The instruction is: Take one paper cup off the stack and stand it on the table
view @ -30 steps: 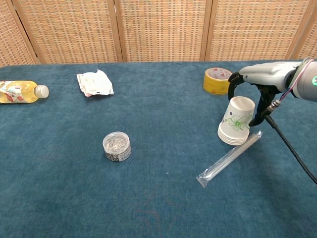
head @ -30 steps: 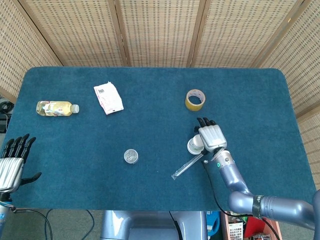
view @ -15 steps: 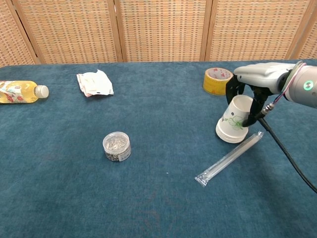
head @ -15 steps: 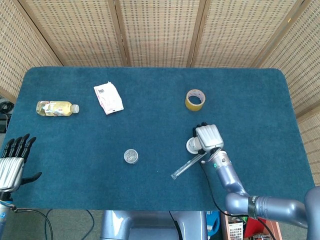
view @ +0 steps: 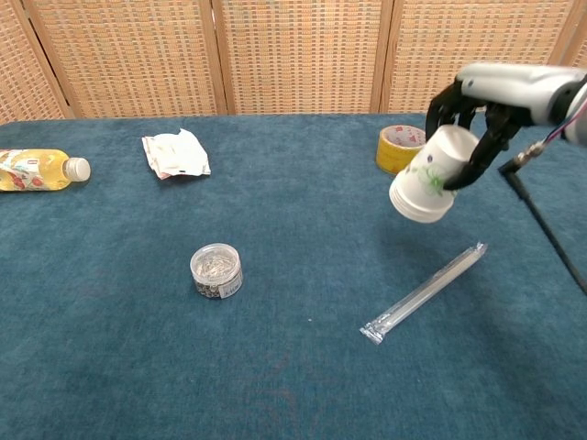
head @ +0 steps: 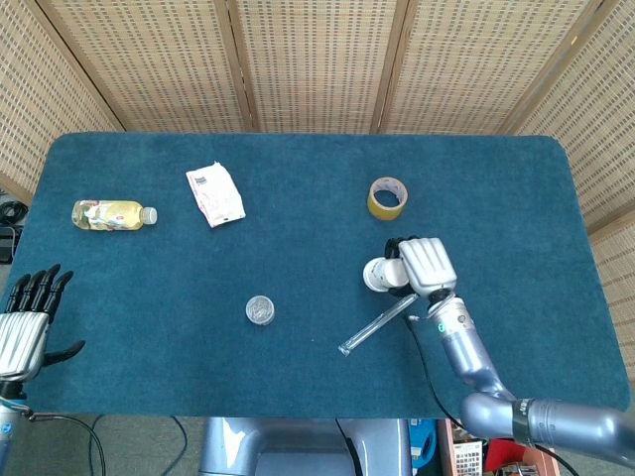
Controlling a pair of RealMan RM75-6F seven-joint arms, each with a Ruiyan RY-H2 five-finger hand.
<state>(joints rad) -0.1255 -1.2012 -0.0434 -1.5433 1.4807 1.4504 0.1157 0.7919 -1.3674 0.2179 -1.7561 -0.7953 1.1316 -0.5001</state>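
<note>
Right hand (view: 477,128): wrapped round the cup stack (view: 426,176), holding it tilted.
Cup stack: up off the surface (view: 275,367), near the tape roll (view: 400,148).
Left hand (head: 28,317): holding nothing, fingers apart.

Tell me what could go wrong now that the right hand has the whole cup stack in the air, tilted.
1. The right hand grips the cup stack near its closed end, rims tilted downward; nested cups could slide out and fall.
2. The left hand is at the left table edge, so separating a single cup one-handed may fail.
3. The wrapped straw lies just below; setting down there could tip a cup.
</note>
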